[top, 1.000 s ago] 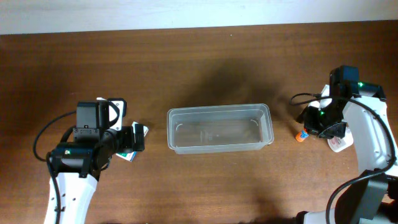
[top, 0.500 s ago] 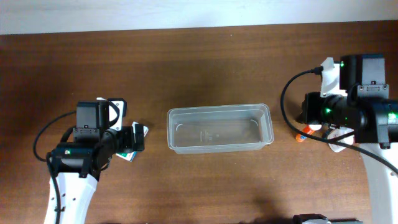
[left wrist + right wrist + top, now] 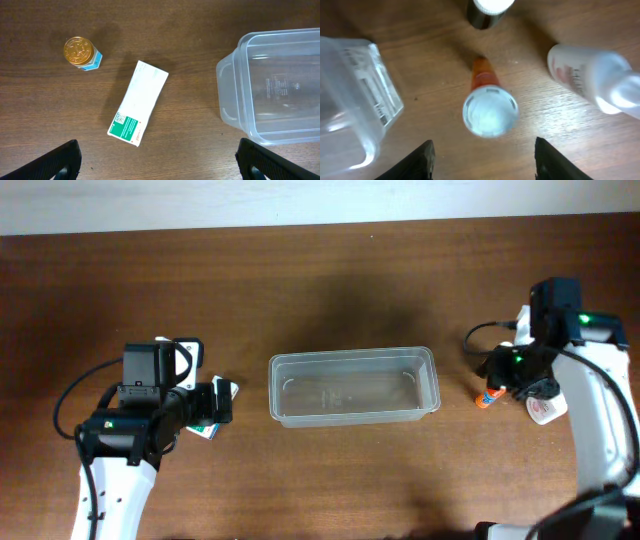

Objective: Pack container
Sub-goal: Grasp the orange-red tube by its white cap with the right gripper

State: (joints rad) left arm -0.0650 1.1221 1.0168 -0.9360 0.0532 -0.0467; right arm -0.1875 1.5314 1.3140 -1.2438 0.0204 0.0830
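Observation:
The container (image 3: pixel 350 358), a clear shallow tub, sits empty at mid-table; it also shows in the left wrist view (image 3: pixel 227 95) and the right wrist view (image 3: pixel 350 95). My left gripper (image 3: pixel 215 405) is open (image 3: pixel 157 165) and hovers over a white box with a green end (image 3: pixel 138 102), which lies flat left of the tub. A small gold-capped bottle (image 3: pixel 81 53) stands beyond the box. My right gripper (image 3: pixel 497 380) is open (image 3: pixel 482 165) above a small upright orange bottle with a pale cap (image 3: pixel 489 107), also in the overhead view (image 3: pixel 487 397), just right of the tub.
A white bottle (image 3: pixel 590 80) stands upright right of the orange bottle, seen from overhead too (image 3: pixel 543 410). A dark bottle with a white cap (image 3: pixel 485 10) stands beyond the orange one. The table's far edge meets a white wall.
The right arm rose towards the camera half a second ago and has come back down over the orange bottle. The left arm and the tub have not moved.

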